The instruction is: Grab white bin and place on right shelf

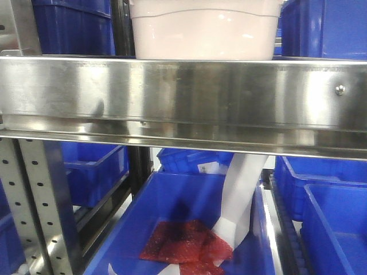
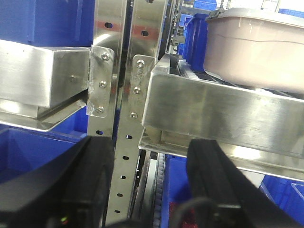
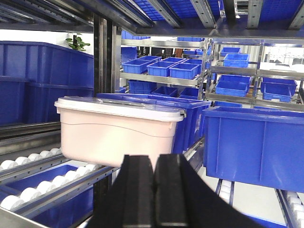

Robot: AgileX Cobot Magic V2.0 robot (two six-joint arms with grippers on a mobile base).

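- the white bin (image 1: pixel 203 28) sits up on the right shelf (image 1: pixel 183 94), just behind the wide brushed-metal front rail, with its lower body showing above the rail in the front view.
- from the right wrist view the white bin (image 3: pixel 118 130) rests on white rollers (image 3: pixel 28 192) at the shelf's edge, its white lid (image 3: pixel 121 107) on top and a curved ridge line running across its side.
- a large blue bin (image 3: pixel 254 145) stands near it on the right, a small gap between them; more blue bins fill the racks behind.
- the right gripper (image 3: pixel 153 190) is low in its own view, in front of the white bin and apart from it, its two black fingers pressed together with nothing between them.
- the left gripper (image 2: pixel 142 190) sits below the shelf rail, its dark fingers spread wide with a perforated grey upright (image 2: pixel 124 156) seen between them; it holds nothing.
- below the shelf, a blue bin (image 1: pixel 172 223) holds a red bubble-wrap pouch (image 1: pixel 186 240) and a strip of white paper (image 1: pixel 241 195).
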